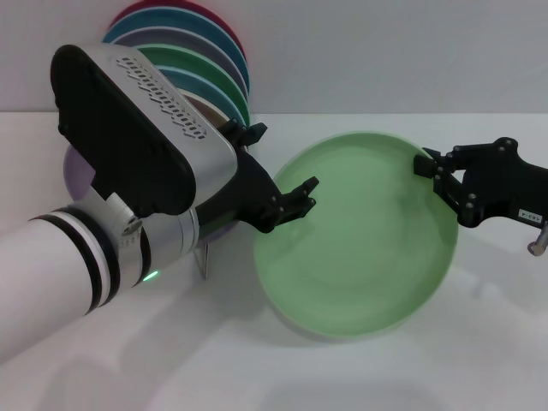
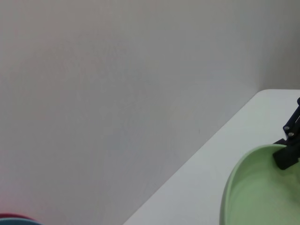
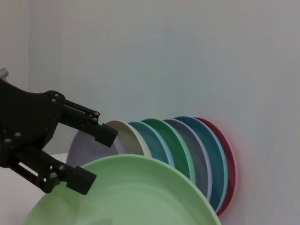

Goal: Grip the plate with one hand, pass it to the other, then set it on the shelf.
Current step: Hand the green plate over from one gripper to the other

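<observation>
Handover needs our spread left claw [image 1: 278, 175] straddling the plate [image 1: 360, 248] rim centre-frame before the right claw [image 1: 438, 175], pinching its right edge, lets go.

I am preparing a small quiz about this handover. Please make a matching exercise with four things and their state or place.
Things:
1. pale green plate
2. left claw
3. right claw
4. row of coloured plates

States:
a. open, its fingers at the plate's far-left rim
b. standing on edge by the wall
c. held tilted above the table
d. shut on the plate's right rim

Pairs: 1-c, 2-a, 3-d, 4-b
</observation>
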Robot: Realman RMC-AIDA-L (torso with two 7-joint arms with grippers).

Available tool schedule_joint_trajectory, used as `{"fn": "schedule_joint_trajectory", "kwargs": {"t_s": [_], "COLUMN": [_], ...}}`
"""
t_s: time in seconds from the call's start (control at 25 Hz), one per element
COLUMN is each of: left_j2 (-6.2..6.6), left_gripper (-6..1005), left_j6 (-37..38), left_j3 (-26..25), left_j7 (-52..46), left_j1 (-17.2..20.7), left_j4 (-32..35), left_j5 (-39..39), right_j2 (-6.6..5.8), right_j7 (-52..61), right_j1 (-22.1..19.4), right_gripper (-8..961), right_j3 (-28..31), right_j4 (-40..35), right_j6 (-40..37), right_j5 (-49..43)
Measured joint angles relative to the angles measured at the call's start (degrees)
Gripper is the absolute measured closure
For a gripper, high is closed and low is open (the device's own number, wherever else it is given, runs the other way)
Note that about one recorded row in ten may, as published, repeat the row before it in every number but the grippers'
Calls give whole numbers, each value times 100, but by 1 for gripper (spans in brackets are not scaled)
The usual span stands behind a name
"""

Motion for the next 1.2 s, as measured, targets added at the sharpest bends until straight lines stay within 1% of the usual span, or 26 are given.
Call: {"fn": "schedule_joint_trajectory", "kwargs": {"t_s": [0.2, 0.64, 0.68, 1.04, 1.16, 1.2], "left_j2": [-7, -5, -6, -12, -32, -32], "left_gripper": [168, 170, 319, 496, 555, 589], "left_j6": [-209, -350, -384, -384, -261, -176], "left_j3": [-3, -34, -44, -33, 3, 24], "left_j7": [4, 50, 67, 234, 344, 356], "left_j1": [-91, -33, -32, -85, -86, -82], "left_j4": [23, -57, -62, -49, -12, -9], "left_j5": [-5, -7, -7, 15, 27, 27], "right_j2": [5, 20, 24, 24, 21, 22], "right_j7": [-27, 9, 19, 39, 16, -1], "right_j1": [4, 48, 52, 51, 38, 29], "right_gripper": [928, 928, 927, 927, 927, 927], "right_j3": [0, 0, 0, -91, -150, -168], "right_j4": [3, 12, 11, 10, 9, 5], "right_j6": [90, 144, 145, 146, 146, 146], "right_j5": [35, 50, 51, 61, 61, 61]}}
